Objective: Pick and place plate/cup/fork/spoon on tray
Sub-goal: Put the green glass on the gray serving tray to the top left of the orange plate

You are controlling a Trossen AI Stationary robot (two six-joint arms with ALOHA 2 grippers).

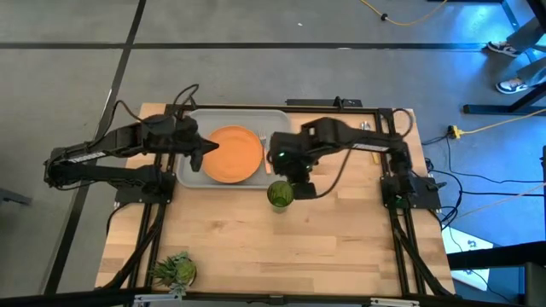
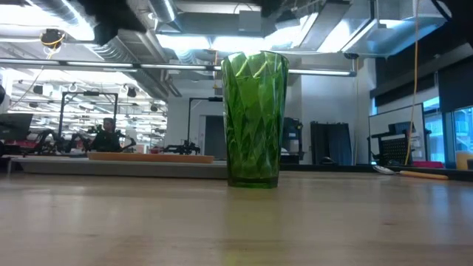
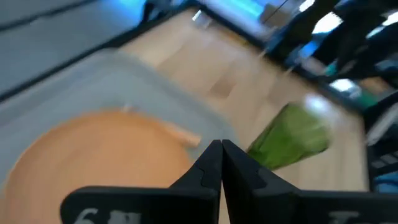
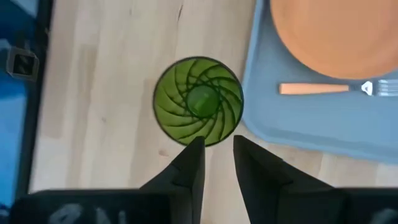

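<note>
Cup (image 4: 198,101) seen standing upright on desk (image 1: 281,247), just outside near rim of tray (image 1: 189,176) (not yet on it). Right claw (image 4: 216,155) held directly above cup, fingers slightly parted, nothing gripped; rim seen just ahead of fingertips. Cup's long axis vertical, so straight descent judged sufficient for grasp. Right arm clearly nearer. Left claw (image 3: 222,160) held over tray beside plate (image 1: 232,154), fingers pressed together, empty. Fork (image 4: 336,89) seen lying in tray next to plate. Spoon position cannot be confirmed.
</note>
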